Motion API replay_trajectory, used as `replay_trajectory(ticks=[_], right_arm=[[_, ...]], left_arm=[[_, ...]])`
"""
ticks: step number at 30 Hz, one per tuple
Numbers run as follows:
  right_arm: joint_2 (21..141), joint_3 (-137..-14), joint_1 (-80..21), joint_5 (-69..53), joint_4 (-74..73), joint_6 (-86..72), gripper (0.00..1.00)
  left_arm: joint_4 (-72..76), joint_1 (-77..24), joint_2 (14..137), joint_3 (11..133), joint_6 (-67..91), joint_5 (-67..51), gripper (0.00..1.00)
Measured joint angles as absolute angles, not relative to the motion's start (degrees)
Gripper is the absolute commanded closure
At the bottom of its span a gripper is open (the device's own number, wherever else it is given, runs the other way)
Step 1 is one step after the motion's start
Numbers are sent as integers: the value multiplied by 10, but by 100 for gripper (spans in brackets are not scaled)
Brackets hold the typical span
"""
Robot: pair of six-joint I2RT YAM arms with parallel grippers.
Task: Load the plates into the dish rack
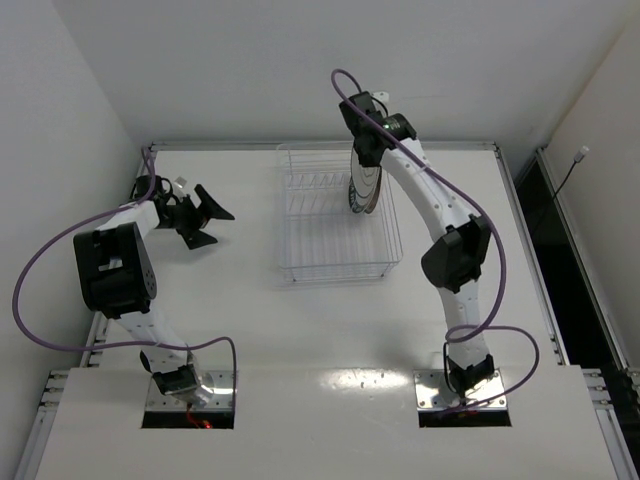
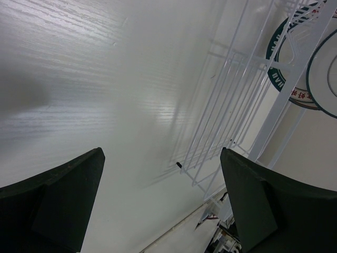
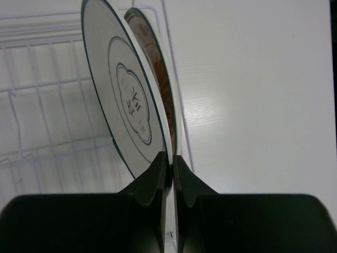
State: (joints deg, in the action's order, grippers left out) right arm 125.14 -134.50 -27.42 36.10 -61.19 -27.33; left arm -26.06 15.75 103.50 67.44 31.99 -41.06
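Note:
The white wire dish rack [image 1: 335, 277] stands at the table's middle back. My right gripper [image 1: 362, 158] is above its right side, shut on the rim of the pale grey plate [image 1: 364, 188], which stands on edge inside the rack. In the right wrist view the gripper [image 3: 169, 158] pinches that plate [image 3: 131, 100], dark emblem showing, and the orange-faced plate [image 3: 159, 79] stands on edge just behind it. My left gripper [image 1: 212, 222] is open and empty, left of the rack. Its view [image 2: 162, 155] shows the rack [image 2: 231, 100], a dark-teal-rimmed plate [image 2: 276, 78] and the grey plate [image 2: 324, 74].
The rack's left slots [image 3: 52, 85] hold nothing that I can see. The table's back edge and white walls lie just behind the rack. A dark gap runs along the table's right edge [image 1: 535, 200].

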Motion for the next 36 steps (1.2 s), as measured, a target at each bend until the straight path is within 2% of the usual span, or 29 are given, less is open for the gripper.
replay_trajectory(ticks=[8,15,17,19,20,21,22,31,36], right_arm=[[1322,-1345,-298,369,-574,-267,99],[1346,-1340,-301,313,-575,-267,81],[1333,-1310,-293,276,-568,-274,68],[1316,-1276,-285,245,-568,-278,48],[1306,-1261,-280,229,-570,-279,42],[1297,-1252,-276,214,-574,-281,9],[1285,-1247,-272,188,-573,-284,0],[1083,-1242,-239,72,-597,-273,0],[930,-1124,-214,62,-595,-264,0]], left_arm=[[-265,157,1035,680,319,-406,10],[-266,157,1035,684,317,-399,10],[-267,157,1035,688,317,-398,10],[-266,157,1035,691,315,-397,10],[-266,157,1035,693,315,-396,10],[-266,157,1035,693,314,-396,10],[-267,157,1035,694,314,-395,10],[-280,157,1041,706,306,-381,10],[-284,157,1072,745,303,-379,10]])
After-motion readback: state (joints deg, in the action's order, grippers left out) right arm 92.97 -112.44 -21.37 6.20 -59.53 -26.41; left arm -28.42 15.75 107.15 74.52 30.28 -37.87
